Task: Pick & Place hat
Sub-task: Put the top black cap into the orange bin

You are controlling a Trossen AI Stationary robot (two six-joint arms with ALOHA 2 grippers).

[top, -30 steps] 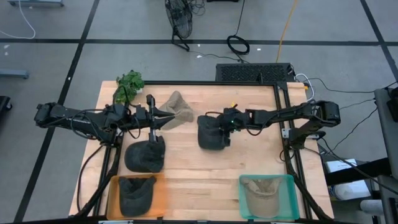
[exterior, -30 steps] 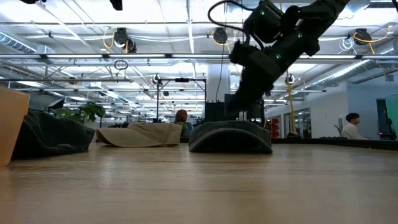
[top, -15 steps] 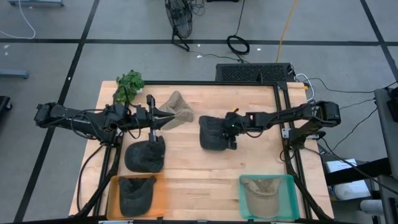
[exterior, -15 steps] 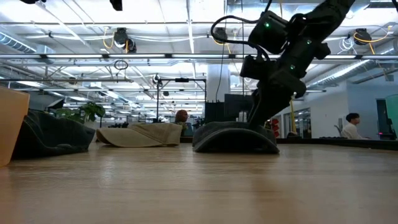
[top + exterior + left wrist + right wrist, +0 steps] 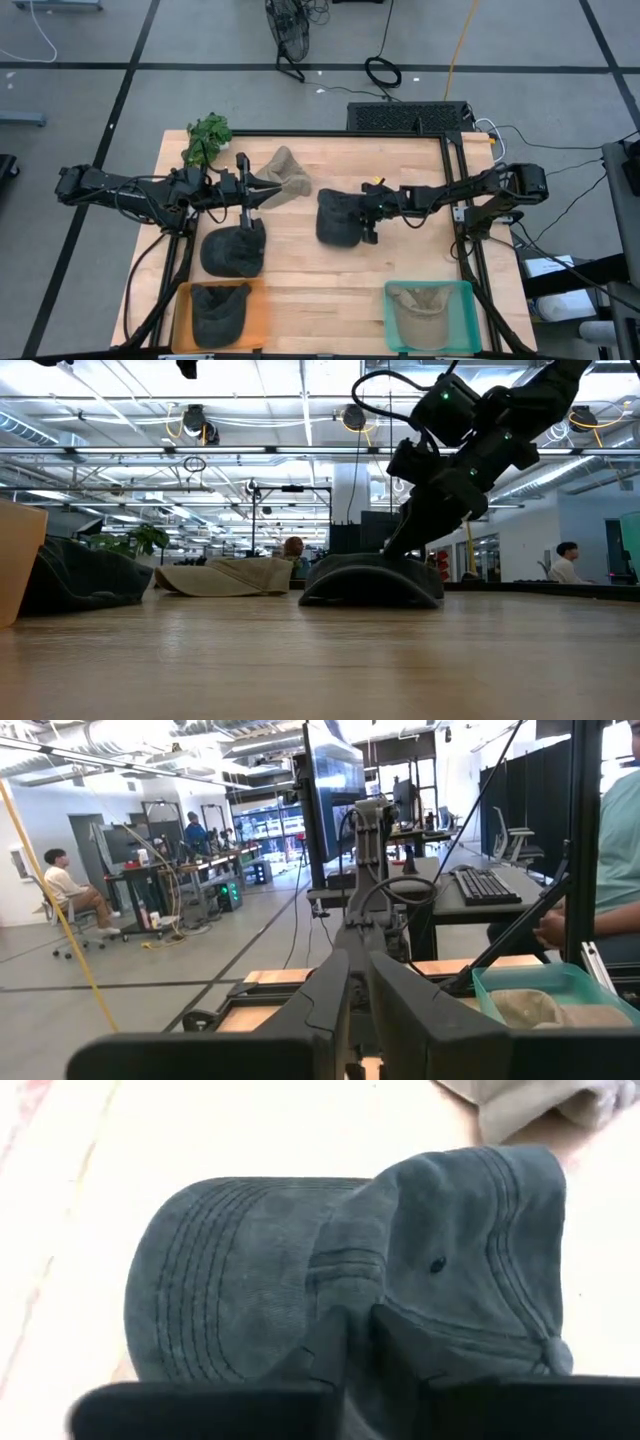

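Note:
A dark grey cap [image 5: 338, 216] lies at the table's middle, brim flat on the wood [image 5: 368, 582]. My right gripper [image 5: 367, 212] reaches in from the right and is shut on its crown [image 5: 360, 1325]. My left gripper [image 5: 258, 192] waits at the left, shut and empty [image 5: 358, 990], between a beige hat [image 5: 285, 172] and a second dark cap [image 5: 233, 250], both resting on the table. My right gripper pinches a raised fold of the crown cloth [image 5: 352, 1270] between its two fingers, on the cap's right side. The fingers [image 5: 405, 540] slant down from the table's right. The cap stays on the table, its brim [image 5: 200, 1280] spread flat beyond the fingers.
An orange bin [image 5: 258, 318] at the near left holds a dark cap. A green bin [image 5: 466, 318] at the near right holds a beige cap. A green plant [image 5: 207, 138] sits at the far left corner. Bare wood lies between the two bins.
My right gripper has come down onto the middle cap, shifting slightly toward the near edge, and has taken hold of its crown. The cap is still in nearly the same place on the table.

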